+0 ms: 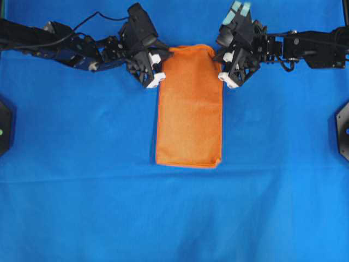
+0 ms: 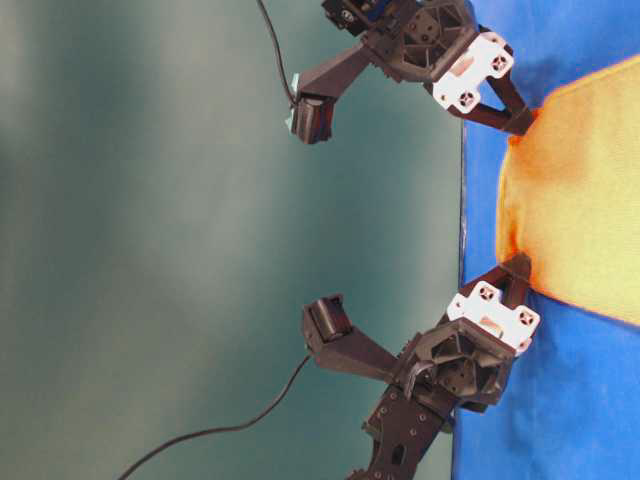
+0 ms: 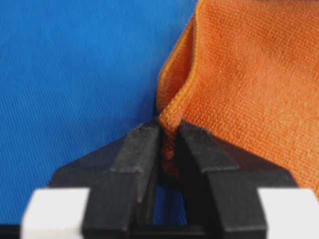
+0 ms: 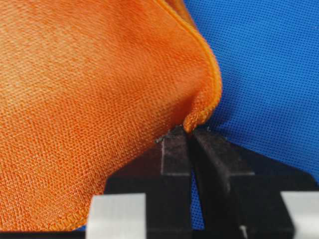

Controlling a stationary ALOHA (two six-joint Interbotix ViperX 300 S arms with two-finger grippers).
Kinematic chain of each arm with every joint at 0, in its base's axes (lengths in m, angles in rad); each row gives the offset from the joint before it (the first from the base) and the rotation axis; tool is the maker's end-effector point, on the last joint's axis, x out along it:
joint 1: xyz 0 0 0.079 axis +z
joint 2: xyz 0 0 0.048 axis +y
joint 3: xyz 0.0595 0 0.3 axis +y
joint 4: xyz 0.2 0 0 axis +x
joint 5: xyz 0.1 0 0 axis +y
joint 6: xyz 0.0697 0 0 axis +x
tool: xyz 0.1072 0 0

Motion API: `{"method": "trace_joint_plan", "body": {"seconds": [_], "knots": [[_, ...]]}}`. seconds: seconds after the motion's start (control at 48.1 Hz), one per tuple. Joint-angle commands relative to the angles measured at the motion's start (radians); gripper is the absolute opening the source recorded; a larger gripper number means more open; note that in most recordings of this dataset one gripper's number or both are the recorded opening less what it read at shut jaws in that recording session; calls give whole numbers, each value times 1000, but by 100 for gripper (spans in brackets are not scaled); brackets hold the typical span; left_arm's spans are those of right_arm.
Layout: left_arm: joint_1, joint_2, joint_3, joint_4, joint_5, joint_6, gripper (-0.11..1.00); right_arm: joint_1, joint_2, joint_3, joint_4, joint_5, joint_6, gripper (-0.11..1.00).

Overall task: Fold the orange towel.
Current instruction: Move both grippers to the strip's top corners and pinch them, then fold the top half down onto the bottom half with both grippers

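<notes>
**Both grippers pinch the towel's far corners**

The towel [image 1: 189, 106] lies as a long strip in the middle of the blue table [image 1: 82, 207], its long axis running from the far edge toward the near side. It looks folded once already, since the strip is narrow with a doubled hem on the near edge.

And the two arms are on it, one at each side of the far end! The left gripper [image 1: 154, 79] is at the far-left corner, the right gripper [image 1: 228, 79] at the far-right corner, each about equally close to its own side. The rest of the strip stretches away from both toward the near side.

Look at the left wrist view: the left gripper [image 3: 169, 149] is clamped tight on a ridge of the hem, cloth puckering up between the black fingers [image 3: 137, 149]. The right wrist view shows the same, the right gripper [image 4: 191, 149] clenched on a bunched bit of the edge.

My read: the next fold goes along that long axis, so the far end needs carrying toward the near edge. The risk is uneven travel, which would skew the corners.
</notes>
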Motion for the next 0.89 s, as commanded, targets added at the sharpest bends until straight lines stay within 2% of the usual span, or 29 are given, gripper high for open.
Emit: {"method": "trace_joint_plan", "body": {"seconds": [0.0, 0.187, 0.437, 0.541, 0.665, 0.873], "knots": [[-2, 3, 20, 2, 11, 2, 8, 5, -15, -2, 2, -5, -2, 4], [-2, -28, 52, 2, 17, 0, 6, 5, -17, -9, -2, 0, -3, 4], [-2, -164, 75, 2, 84, 8, 6, 5, -78, -34, -6, 51, -8, 4], [-2, -199, 75, 2, 92, 38, 6, 6, -107, -37, -8, 61, -8, 4], [0, -212, 71, 2, 92, 69, 6, 8, -117, -34, -8, 61, -3, 4], [3, -213, 71, 2, 87, 77, 6, 14, -123, -31, -6, 61, 2, 4]]}}
